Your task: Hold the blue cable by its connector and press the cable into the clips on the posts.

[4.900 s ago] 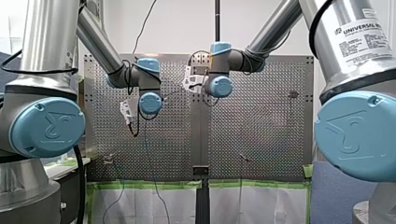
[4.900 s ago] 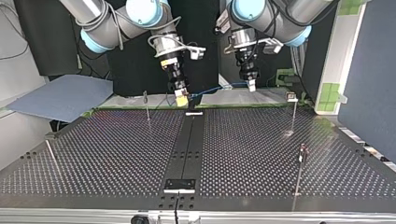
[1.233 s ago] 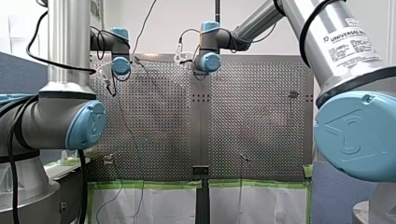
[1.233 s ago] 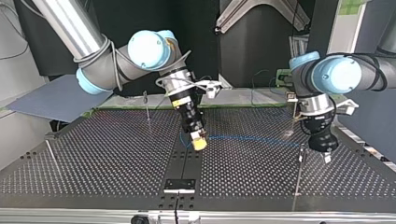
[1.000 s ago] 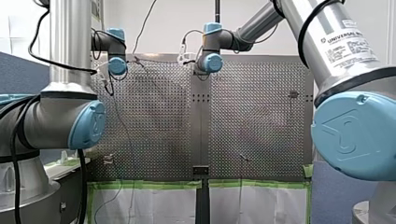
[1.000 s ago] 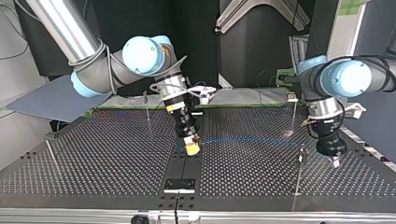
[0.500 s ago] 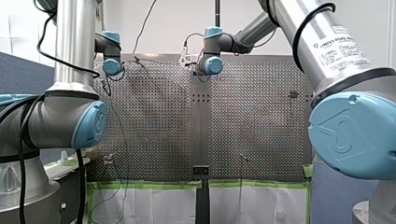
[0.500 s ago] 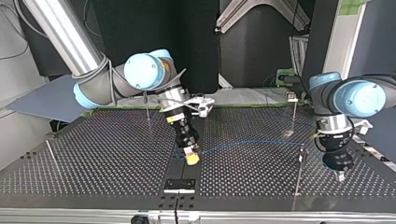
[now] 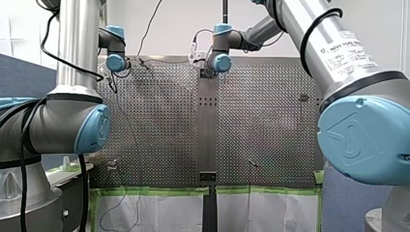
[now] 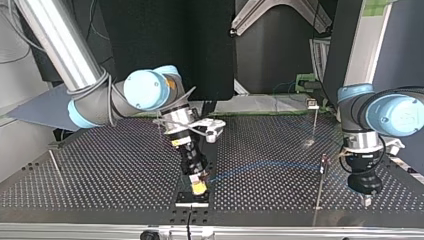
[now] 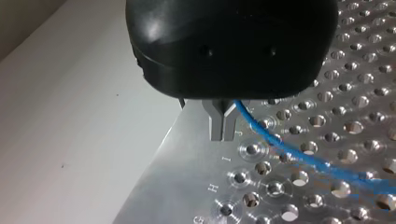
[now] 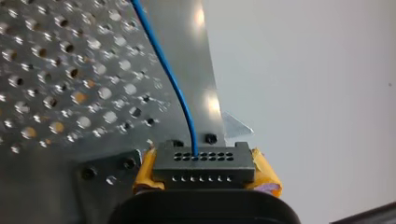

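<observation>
A thin blue cable [image 10: 260, 167] stretches over the perforated table [image 10: 100, 175] between my two grippers. In the top view my right gripper [image 10: 199, 187], at the near middle, is shut with yellow pads on the black connector [image 12: 204, 163]; the cable [image 12: 173, 79] leaves the connector's face. My left gripper [image 10: 366, 200], at the view's right, has its metal fingers [image 11: 217, 126] shut on the cable [image 11: 280, 147] close above the table's edge. The cable passes close by a post's clip [image 10: 324, 161]; whether it sits in the clip I cannot tell.
Thin posts stand on the table: one at the far right [image 10: 314, 120], one at the near right [image 10: 319, 190], one at the left [image 10: 55, 167]. A black strip [image 10: 197, 165] runs down the table's middle to a bracket [image 10: 192, 198]. The table's near edge lies just under both grippers.
Both arms have moved toward the top view's near edge, carrying the cable with them. My right gripper has come up over the middle bracket; my left has passed the near right post.
</observation>
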Tool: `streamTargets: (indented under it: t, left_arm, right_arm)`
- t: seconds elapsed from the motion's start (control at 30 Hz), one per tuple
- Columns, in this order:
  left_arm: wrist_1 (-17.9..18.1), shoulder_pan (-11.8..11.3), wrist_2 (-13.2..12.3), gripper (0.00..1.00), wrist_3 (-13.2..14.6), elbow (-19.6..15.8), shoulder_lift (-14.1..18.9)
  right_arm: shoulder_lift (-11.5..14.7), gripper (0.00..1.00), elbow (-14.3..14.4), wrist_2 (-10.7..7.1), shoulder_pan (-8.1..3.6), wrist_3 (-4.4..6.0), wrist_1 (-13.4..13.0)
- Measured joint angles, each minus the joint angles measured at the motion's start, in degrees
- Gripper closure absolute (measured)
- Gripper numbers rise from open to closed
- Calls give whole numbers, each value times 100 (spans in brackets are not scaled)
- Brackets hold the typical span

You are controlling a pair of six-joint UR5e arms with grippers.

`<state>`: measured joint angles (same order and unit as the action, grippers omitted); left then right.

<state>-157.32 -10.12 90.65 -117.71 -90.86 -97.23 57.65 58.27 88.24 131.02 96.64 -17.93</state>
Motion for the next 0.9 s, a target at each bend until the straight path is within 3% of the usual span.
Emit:
streamTargets:
  t: [0.4, 0.67, 0.9]
  left_arm:
    - [-52, 35, 2, 100, 5, 1, -28]
    - [-160, 93, -53, 100, 209, 1, -276]
    - [-174, 109, -48, 100, 265, 1, -305]
  right_arm:
    - [-29, 100, -26, -7, -117, 20, 28]
    - [-299, 100, -110, -98, -113, 22, 140]
    - [-504, 100, -334, -136, -123, 26, 334]
